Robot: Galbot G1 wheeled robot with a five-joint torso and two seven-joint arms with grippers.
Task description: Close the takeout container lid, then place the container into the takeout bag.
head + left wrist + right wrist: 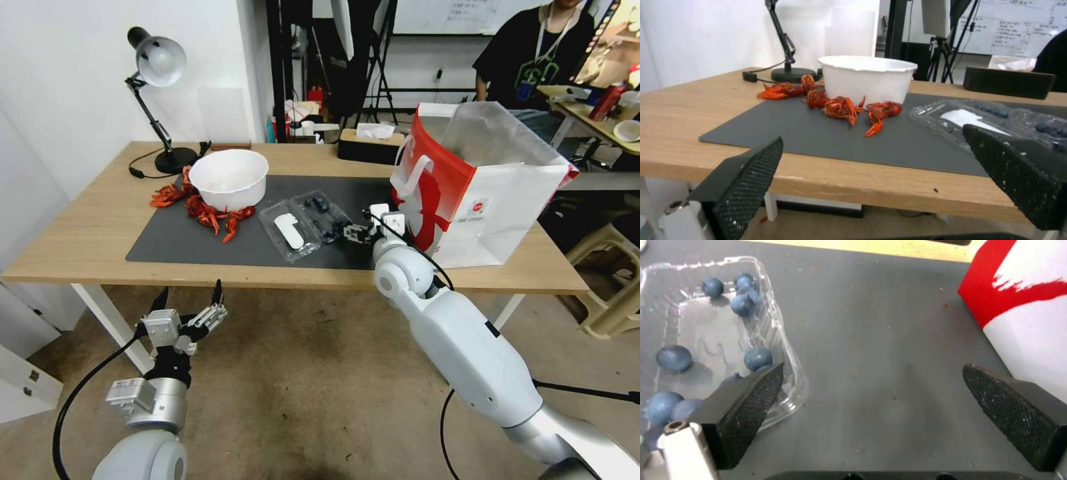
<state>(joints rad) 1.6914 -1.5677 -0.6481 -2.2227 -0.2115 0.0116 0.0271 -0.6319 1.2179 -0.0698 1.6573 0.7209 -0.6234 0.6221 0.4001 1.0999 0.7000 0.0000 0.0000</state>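
Note:
The takeout container (323, 215) lies open on the dark mat, with loose blueberries in its tray (706, 340). Its lid (291, 233) is folded flat toward the bowl, white label up (965, 118). My right gripper (360, 232) is open just above the mat, between the container and the takeout bag (480, 187). In the right wrist view one of its fingers (746, 406) overlaps the tray's rim, and the other sits close to the bag's red-and-white side (1022, 290). My left gripper (190, 310) hangs open below and in front of the table edge, holding nothing.
A round white bowl (229, 177) stands at the mat's (200, 243) far left with red crayfish (207, 210) scattered around it. A desk lamp (157, 80) and a dark tissue box (370, 143) sit at the back of the wooden table (80, 227).

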